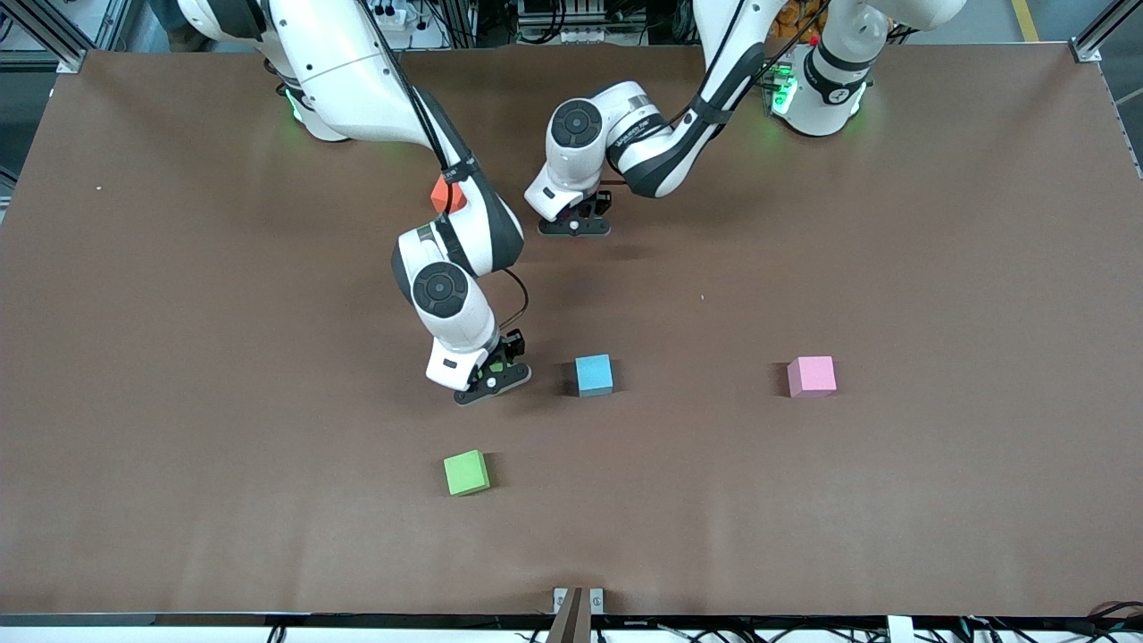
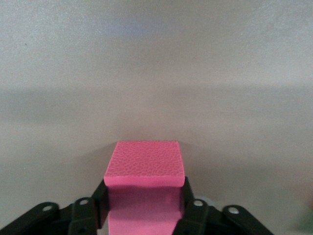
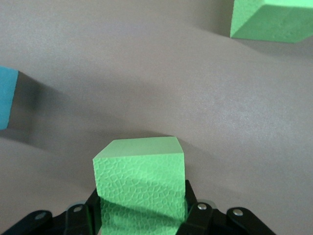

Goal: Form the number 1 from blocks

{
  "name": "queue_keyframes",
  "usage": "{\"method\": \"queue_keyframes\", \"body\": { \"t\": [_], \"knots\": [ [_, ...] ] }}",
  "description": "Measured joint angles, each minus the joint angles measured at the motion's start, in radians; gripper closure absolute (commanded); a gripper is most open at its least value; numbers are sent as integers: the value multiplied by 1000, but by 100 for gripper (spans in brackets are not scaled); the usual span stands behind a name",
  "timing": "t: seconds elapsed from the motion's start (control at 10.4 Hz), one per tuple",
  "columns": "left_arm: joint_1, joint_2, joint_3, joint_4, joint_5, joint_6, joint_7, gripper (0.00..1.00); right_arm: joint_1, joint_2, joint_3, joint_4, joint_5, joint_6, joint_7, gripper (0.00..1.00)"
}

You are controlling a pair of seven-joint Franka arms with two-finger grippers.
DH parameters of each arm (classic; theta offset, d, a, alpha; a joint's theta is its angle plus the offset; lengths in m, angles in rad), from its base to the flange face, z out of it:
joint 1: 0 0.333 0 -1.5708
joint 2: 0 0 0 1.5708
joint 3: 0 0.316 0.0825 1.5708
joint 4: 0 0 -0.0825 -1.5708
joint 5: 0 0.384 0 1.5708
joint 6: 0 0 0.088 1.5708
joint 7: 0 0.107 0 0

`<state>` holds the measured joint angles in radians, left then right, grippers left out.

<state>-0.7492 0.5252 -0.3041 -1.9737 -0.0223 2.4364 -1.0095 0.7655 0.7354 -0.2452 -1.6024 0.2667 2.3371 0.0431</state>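
On the brown counter [image 1: 893, 223], the right claw [image 1: 491, 375] sits low near the middle, its fingers [image 3: 193, 208] against both sides of a green block [image 3: 142, 181], with the light blue block [image 1: 594, 374] just beside it and a second green block [image 1: 467, 472] nearer the front camera. The left claw [image 1: 576, 219], closer to the bases, has a pink block [image 2: 145, 188] between its fingers [image 2: 190, 208], gripped or freed I cannot tell. Only the wrist views show these two blocks plainly; the front view alone shows an orange block [image 1: 446, 195] by the right arm, another pink block [image 1: 812, 376] toward the left arm's end, and wide bare counter along every edge.
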Motion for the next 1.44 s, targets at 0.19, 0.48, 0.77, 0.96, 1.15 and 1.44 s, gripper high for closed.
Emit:
{"method": "queue_keyframes", "body": {
  "t": [0.19, 0.48, 0.77, 0.96, 1.15, 1.44],
  "knots": [
    [4, -1, 0, -3, 0, 0, -7, 0, 8, -8, 4, 14, 6, -66, 59, 100],
    [126, -50, -32, 8, 3, -33, -8, 0, 19, -64, 6, -15, 8, -111, 81, 100],
    [402, -158, -108, 11, 10, -156, 163, 0, 71, -124, 10, -84, 9, -116, 188, 100],
    [581, -195, -119, 9, 12, -202, 409, 0, 148, -129, 12, -103, 9, -106, 310, 100],
    [662, -195, -73, 7, 12, -204, 601, 0, 226, -129, 14, -139, 9, -61, 430, 100],
    [666, -192, 41, 7, 12, -203, 777, 0, 314, -129, 13, -200, 9, -10, 567, 100]
  ]
}}
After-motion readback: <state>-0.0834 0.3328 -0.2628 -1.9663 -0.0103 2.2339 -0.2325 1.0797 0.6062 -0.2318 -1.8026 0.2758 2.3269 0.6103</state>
